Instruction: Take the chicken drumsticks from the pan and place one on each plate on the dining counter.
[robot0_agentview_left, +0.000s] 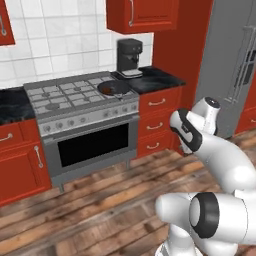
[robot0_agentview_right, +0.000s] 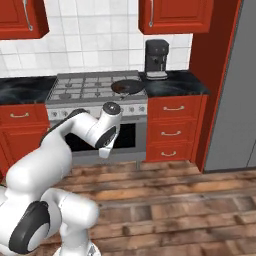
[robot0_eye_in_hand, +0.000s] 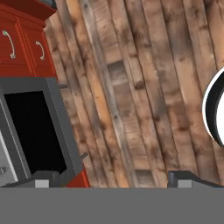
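Gripper (robot0_eye_in_hand: 112, 179) spread wide and empty, pointed down at the plank floor (robot0_eye_in_hand: 144, 87) beside the oven door (robot0_eye_in_hand: 35, 127), so best to close in on the stove (robot0_agentview_left: 80, 95) first, lift the hand above burner height, and descend into the pan (robot0_agentview_left: 113, 88) from straight overhead with jaws set across a drumstick's narrow width. Farther back, pan resting on the front right burner just beside the coffee machine (robot0_agentview_left: 129, 57); drumsticks, handle direction and long axis too small to make out.
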